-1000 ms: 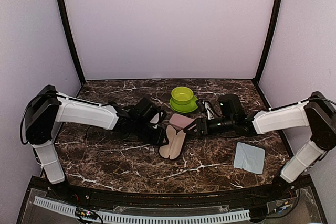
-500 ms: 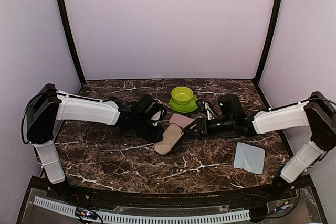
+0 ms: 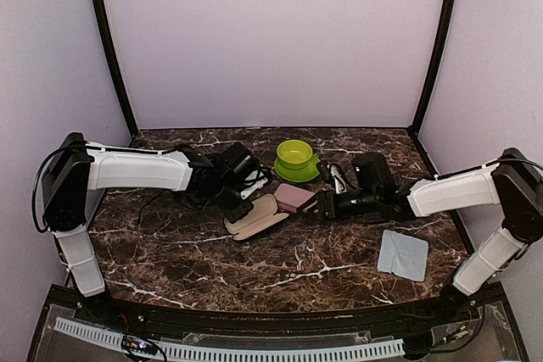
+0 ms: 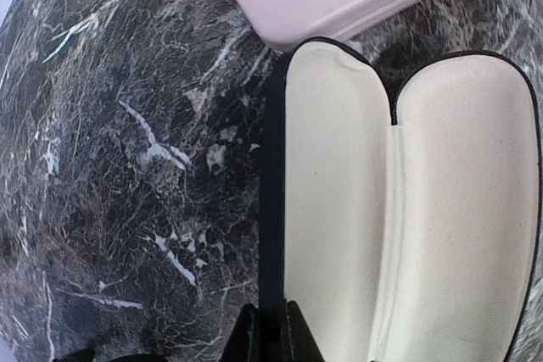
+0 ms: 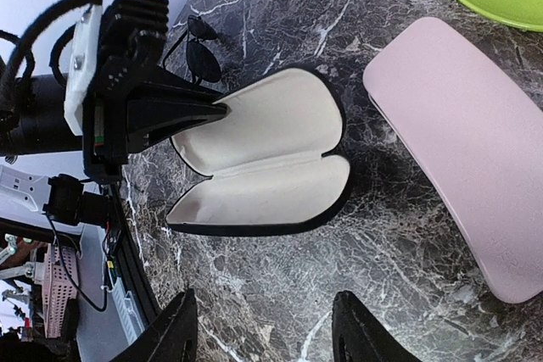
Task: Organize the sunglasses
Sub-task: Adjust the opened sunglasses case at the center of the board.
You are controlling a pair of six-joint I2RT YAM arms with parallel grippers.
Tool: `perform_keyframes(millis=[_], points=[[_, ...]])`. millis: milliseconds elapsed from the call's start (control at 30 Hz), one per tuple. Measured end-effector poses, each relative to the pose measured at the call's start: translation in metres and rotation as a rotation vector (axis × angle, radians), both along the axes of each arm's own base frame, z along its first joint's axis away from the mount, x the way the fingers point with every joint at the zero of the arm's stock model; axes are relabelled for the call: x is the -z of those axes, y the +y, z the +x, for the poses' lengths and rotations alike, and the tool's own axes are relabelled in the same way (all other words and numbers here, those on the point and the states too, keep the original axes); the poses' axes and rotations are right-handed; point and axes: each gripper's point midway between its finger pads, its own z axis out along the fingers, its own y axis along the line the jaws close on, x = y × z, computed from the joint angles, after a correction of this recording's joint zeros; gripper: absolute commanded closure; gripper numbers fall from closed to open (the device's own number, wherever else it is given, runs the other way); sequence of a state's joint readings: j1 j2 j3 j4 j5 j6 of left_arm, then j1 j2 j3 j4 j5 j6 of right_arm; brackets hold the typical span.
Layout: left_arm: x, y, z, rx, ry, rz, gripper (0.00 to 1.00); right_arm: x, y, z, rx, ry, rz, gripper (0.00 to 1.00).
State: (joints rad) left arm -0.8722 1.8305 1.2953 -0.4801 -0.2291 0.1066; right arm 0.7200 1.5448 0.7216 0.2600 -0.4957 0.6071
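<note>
One pair of sunglasses [image 5: 202,48], thin black frame with dark lenses, lies on the marble behind the left gripper in the right wrist view. My left gripper [image 4: 271,338] is shut on the black rim of an open hard case [image 4: 407,209] with a cream lining. From above, the left gripper [image 3: 241,203] holds that case [image 3: 254,219] near the table's middle. A shut pink case [image 3: 295,196] lies just right of it. My right gripper [image 5: 267,336] hovers open over bare marble to the right of the open case [image 5: 263,158], with nothing between its fingers, and the pink case [image 5: 458,150] lies to its left.
A green bowl on a green plate [image 3: 294,158] stands behind the cases. A grey-blue cloth [image 3: 403,253] lies flat at the front right. The table [image 3: 170,260] is dark marble, enclosed by pale walls at the back and sides.
The left gripper closed on the open case's rim and swung the case left and back, so it now lies across instead of pointing toward me. The right arm stayed put.
</note>
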Motion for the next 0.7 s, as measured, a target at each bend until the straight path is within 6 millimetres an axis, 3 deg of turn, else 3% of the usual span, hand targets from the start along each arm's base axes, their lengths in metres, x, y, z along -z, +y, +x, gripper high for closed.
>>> perform_keyframes(millis=[200,433,700], points=[[0.007,0.005,-0.012,0.232,-0.030,0.082,0.96,0.001,-0.001,-0.001,-0.002,0.001,-0.006,0.46],[-0.013,-0.013,-0.011,0.411,-0.147,0.025,0.96,0.002,-0.001,-0.001,-0.001,0.001,-0.009,0.46],[-0.011,-0.027,-0.009,0.504,-0.188,0.007,0.93,0.005,-0.003,-0.001,0.003,0.002,-0.023,0.46]])
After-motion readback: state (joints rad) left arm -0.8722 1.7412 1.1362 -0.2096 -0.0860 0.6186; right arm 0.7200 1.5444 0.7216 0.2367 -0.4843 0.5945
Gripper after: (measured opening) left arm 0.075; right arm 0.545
